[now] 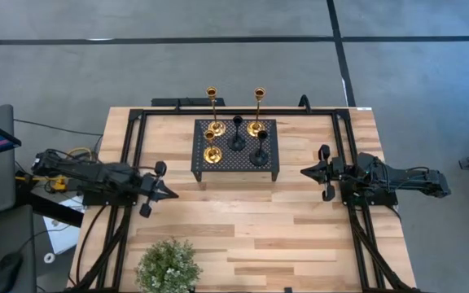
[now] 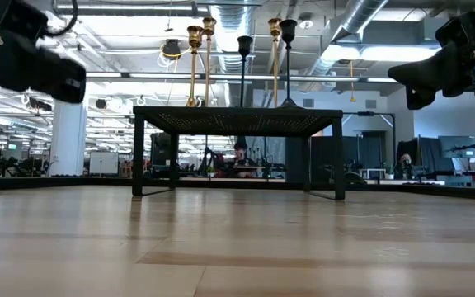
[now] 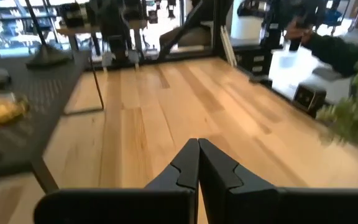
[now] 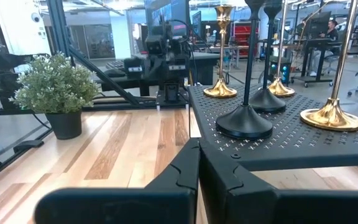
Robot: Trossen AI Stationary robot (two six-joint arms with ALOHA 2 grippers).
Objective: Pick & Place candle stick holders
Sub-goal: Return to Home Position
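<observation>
Five candle stick holders stand upright on their round bases on the black perforated stand [image 1: 234, 167] at the table's far middle. Three are gold [image 1: 216, 129] [image 1: 256, 128] [image 1: 212, 154] and two are black [image 1: 237, 143] [image 1: 258, 156]. The right wrist view shows the black bases [image 4: 244, 122] and the gold bases [image 4: 331, 116] close ahead. My left gripper [image 1: 169, 193] is shut and empty, left of the stand. My right gripper [image 1: 306, 172] is shut and empty, right of the stand. Both hover above the table.
A green potted plant [image 1: 168, 267] stands near the table's front edge, left of the middle. It also shows in the right wrist view [image 4: 56, 90]. A black frame [image 1: 133, 155] runs along the table's sides and far edge. Bare wood lies between the stand and the front edge.
</observation>
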